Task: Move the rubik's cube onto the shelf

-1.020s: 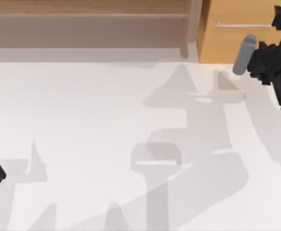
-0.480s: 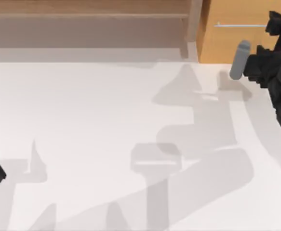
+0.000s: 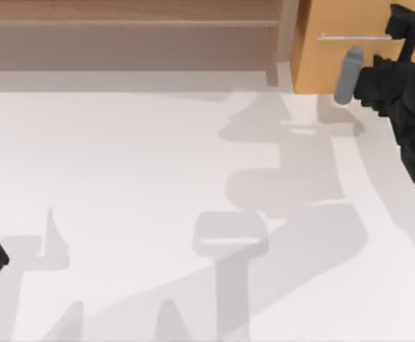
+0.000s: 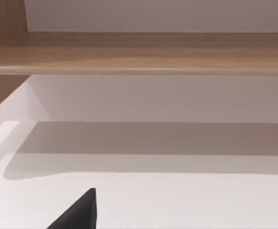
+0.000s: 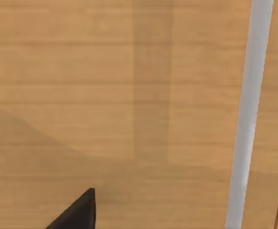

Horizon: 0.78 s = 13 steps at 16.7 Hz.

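Right tool (image 3: 399,28), grip state unclear, faces the smooth orange-brown cabinet (image 3: 328,64) with its metal bar handle (image 5: 248,114); the wooden shelf (image 3: 129,13) lies left.

The shelf (image 3: 129,11) at the top of the frame looks like light-brown wood with smooth, faint grain. The cabinet (image 5: 105,95) at upper right is orange-brown wood, its handle (image 5: 246,124) pale smooth metal. The counter (image 3: 122,185) is matt white.

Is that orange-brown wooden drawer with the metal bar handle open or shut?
Shut, it seems: the orange-brown drawer front sits flat, its metal bar handle ungrasped, the right hand close before it.
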Each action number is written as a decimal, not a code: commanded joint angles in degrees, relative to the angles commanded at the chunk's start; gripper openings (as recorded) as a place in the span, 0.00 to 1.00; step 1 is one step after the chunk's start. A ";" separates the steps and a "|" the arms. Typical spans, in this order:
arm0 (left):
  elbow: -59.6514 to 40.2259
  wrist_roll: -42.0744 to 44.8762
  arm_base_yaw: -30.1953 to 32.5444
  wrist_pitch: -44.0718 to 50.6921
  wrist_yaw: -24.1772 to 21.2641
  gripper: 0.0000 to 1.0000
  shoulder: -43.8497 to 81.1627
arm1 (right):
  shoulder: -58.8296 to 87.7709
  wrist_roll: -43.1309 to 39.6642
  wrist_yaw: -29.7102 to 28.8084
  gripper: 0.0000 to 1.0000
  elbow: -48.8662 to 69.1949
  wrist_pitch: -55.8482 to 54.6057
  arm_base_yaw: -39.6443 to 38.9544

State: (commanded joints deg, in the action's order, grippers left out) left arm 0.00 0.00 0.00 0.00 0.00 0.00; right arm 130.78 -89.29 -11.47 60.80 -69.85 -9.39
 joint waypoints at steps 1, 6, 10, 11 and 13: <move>0.00 0.00 0.00 0.00 0.00 1.00 0.00 | 0.00 0.00 0.00 1.00 0.00 0.00 0.00; 0.00 0.00 0.00 0.00 0.00 1.00 0.00 | 0.00 0.00 0.00 0.70 0.00 0.00 0.00; 0.00 0.00 0.00 0.00 0.00 1.00 0.00 | 0.00 0.00 0.00 0.40 0.00 0.00 0.00; 0.00 0.00 0.00 0.00 0.00 1.00 0.00 | 0.00 0.00 0.00 0.32 0.00 0.00 0.00; 0.00 0.00 0.00 0.00 0.00 1.00 0.00 | 0.00 0.00 0.00 0.17 0.00 0.00 0.00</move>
State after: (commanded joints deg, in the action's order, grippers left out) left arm 0.00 0.00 0.00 0.00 0.00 0.00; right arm 130.78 -89.29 -11.47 60.80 -69.85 -9.39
